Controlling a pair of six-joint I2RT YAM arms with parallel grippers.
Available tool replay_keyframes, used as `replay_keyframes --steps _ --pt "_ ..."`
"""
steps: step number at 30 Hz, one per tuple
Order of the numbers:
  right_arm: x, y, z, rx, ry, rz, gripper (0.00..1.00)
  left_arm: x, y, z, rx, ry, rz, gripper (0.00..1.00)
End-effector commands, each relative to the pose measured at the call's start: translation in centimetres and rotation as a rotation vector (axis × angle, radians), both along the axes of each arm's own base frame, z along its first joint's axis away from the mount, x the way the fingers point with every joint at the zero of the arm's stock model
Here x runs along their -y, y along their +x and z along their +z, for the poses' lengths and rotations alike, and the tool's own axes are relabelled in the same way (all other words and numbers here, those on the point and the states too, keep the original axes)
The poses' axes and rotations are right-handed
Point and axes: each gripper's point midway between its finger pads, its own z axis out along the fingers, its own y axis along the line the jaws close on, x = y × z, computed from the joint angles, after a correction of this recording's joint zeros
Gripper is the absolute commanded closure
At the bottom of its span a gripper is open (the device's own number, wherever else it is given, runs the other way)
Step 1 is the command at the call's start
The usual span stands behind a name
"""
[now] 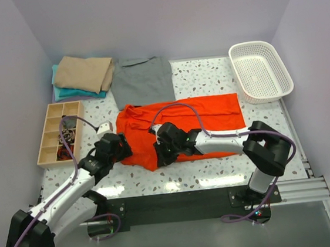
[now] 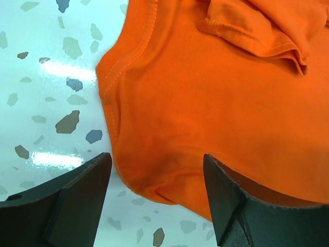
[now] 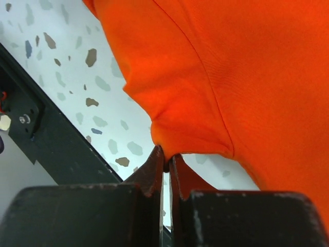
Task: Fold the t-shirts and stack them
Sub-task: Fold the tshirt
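The orange-red shirt (image 1: 211, 115) lies spread and rumpled mid-bench (image 1: 207, 78) — a grey shirt (image 1: 142, 78) flat beyond it at twelve o'clock. Right fingers (image 3: 151, 175) are clenched on its six o'clock hem, cloth puckering — left fingers (image 2: 77, 190) are spread wide, straddling the nine o'clock corner.

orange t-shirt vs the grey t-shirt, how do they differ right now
Colour: the orange t-shirt is bright orange-red, the grey t-shirt plain grey. Place: the orange one lies mid-table near the arms, the grey one farther back. Handling: the right gripper is shut on the orange shirt's near edge and the open left gripper straddles another edge; no gripper touches the grey one. Both lie on the speckled table.
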Motion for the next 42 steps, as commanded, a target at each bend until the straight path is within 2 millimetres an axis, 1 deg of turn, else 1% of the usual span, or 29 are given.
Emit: replay_keyframes --steps 1,2,3,5,6,7,9,10,11,12,13,14,15,16,17,19,20,21,25,26,27,29,30,32,34,35,37,38,42 --pt "-1.6 0.6 4.4 0.067 0.090 0.039 1.00 0.6 2.0 3.0 0.088 -0.005 -0.002 0.23" --pt "-1.6 0.6 4.9 0.074 0.094 0.040 1.00 0.6 2.1 3.1 0.091 -0.003 0.001 0.23" --pt "-1.8 1.0 6.3 0.099 0.115 0.035 1.00 0.4 2.1 3.2 0.091 0.006 0.007 0.23" --pt "-1.6 1.8 7.0 0.139 0.103 0.022 1.00 0.3 2.3 3.6 0.098 0.012 0.014 0.23" --pt "-1.9 2.4 7.9 0.166 0.113 0.014 1.00 0.1 2.3 3.5 0.093 0.024 0.021 0.23" --pt "-1.9 2.9 8.1 0.192 0.103 0.016 1.00 0.1 2.5 3.9 0.101 0.023 0.026 0.23" --pt "-1.8 4.5 8.7 0.229 0.096 -0.015 1.00 -0.1 2.7 4.1 0.103 0.039 0.023 0.22" --pt "-1.8 5.2 8.3 0.237 0.078 -0.023 1.00 0.0 2.8 4.3 0.107 0.039 0.021 0.22" --pt "-1.8 6.1 8.7 0.257 0.077 -0.040 1.00 0.0 2.9 4.5 0.112 0.038 0.022 0.22" --pt "-1.5 7.3 8.6 0.268 0.073 -0.064 1.00 0.0 3.0 4.4 0.107 0.048 0.018 0.23" --pt "-1.5 8.1 7.9 0.275 0.061 -0.067 1.00 0.1 3.1 4.5 0.108 0.049 0.017 0.22" --pt "-1.8 9.3 8.5 0.292 0.074 -0.083 1.00 0.1 3.2 4.5 0.106 0.053 0.015 0.22" --pt "-1.3 10.8 8.2 0.289 0.065 -0.105 1.00 0.2 3.3 4.4 0.105 0.056 0.008 0.22" --pt "-1.1 11.7 7.9 0.300 0.052 -0.109 1.00 0.3 3.4 4.5 0.108 0.055 0.008 0.22" --pt "-1.3 13.0 7.2 0.303 0.039 -0.123 1.00 0.3 3.5 4.5 0.107 0.055 0.005 0.22" --pt "-0.5 15.5 6.2 0.316 0.008 -0.162 1.00 0.5 3.7 4.5 0.107 0.059 -0.004 0.23" --pt "-0.8 16.6 5.1 0.308 -0.012 -0.167 1.00 0.6 3.9 4.6 0.110 0.059 -0.009 0.22" --pt "-0.2 17.8 4.8 0.306 -0.025 -0.185 1.00 0.9 4.0 4.6 0.111 0.058 -0.023 0.22" --pt "0.3 21.3 3.4 0.327 -0.045 -0.234 1.00 1.9 4.3 4.5 0.115 0.041 -0.073 0.24" --pt "-0.1 22.2 4.1 0.333 -0.025 -0.233 1.00 2.3 4.6 4.7 0.129 0.027 -0.086 0.24" --pt "0.2 22.9 3.1 0.319 -0.044 -0.242 1.00 3.1 4.6 4.6 0.127 0.017 -0.133 0.25" --pt "-0.1 23.9 3.2 0.323 -0.035 -0.241 1.00 4.1 4.7 4.6 0.141 -0.010 -0.183 0.26" --pt "-0.1 24.1 2.7 0.309 -0.036 -0.238 1.00 5.1 4.4 4.3 0.132 -0.031 -0.241 0.27" --pt "-0.5 24.5 2.9 0.310 -0.022 -0.237 1.00 6.6 4.6 4.5 0.156 -0.070 -0.307 0.28" --pt "-0.7 24.5 2.5 0.298 -0.015 -0.233 1.00 8.2 4.1 3.7 0.138 -0.083 -0.386 0.30" --pt "-0.8 24.6 2.7 0.301 -0.010 -0.230 0.99 8.7 4.2 3.1 0.125 -0.077 -0.402 0.31" --pt "-0.8 24.6 2.4 0.294 -0.010 -0.228 0.98 9.6 4.4 2.6 0.128 -0.064 -0.429 0.33" --pt "-0.8 24.5 2.3 0.291 -0.013 -0.226 0.98 10.2 4.8 2.2 0.135 -0.066 -0.433 0.34" --pt "-0.5 24.2 1.9 0.279 -0.013 -0.227 0.97 12.7 5.4 1.8 0.166 -0.068 -0.447 0.33"
